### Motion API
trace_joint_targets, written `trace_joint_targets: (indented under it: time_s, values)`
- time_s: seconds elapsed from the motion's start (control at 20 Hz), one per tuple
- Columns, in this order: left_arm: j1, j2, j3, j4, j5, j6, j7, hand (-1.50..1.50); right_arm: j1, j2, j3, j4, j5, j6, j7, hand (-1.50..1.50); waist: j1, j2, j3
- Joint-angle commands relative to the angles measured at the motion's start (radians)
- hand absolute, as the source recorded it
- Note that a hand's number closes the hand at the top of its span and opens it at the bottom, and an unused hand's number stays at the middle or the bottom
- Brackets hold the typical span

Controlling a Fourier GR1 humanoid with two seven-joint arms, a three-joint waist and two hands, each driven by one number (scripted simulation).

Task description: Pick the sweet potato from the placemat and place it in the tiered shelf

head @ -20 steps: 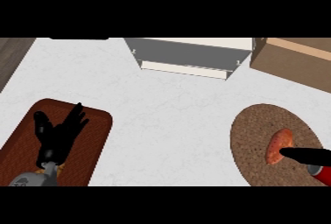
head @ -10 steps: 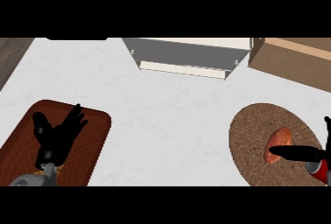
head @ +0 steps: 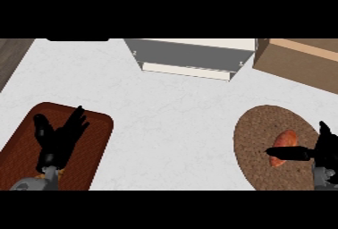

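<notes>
A: step? sweet potato (head: 285, 142) lying on the round brown placemat (head: 259, 134) at the counter's right side, so I'd call it the reach/grasp stage, nothing lifted yet

B: agreed. right hand (head: 315, 152) comes in from the right edge, one black digit stretched across the lower end of the sweet potato, looks like touching or just over it, can't tell which

A: is it closed on it?

B: no, fingers look extended, not curled round it. another finger sticks up near the view edge. holding nothing as far as I see

A: left hand?

B: left hand (head: 59, 136) resting over the dark red mat (head: 92, 134) at lower left, fingers straight and spread, holds nothing

A: target?

B: white tiered shelf (head: 191, 58) at the top centre, well apart from the placemat. cardboard box (head: 297, 58) just beside it on the right

A: next move, my guess: wrap fingers and thumb round the sweet potato, lift, carry up-left across the white counter (head: 178, 116) to the shelf, stay off the box

B: fine, log it
</notes>
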Motion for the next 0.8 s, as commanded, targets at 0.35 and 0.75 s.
trace_joint_targets:
  time_s: [0.35,0.75]
  values:
    - [0.015,-0.038,0.037,0.055,-0.029,-0.037,-0.026,0.00,-0.100,0.052,-0.102,0.174,0.066,0.044,0.038,-1.50,-0.002,0.002,-0.001]
    - [0.050,-0.055,0.056,0.009,-0.063,-0.067,0.007,0.00,-0.019,0.100,-0.164,0.206,0.088,-0.007,-0.132,-1.50,-0.004,0.001,-0.001]
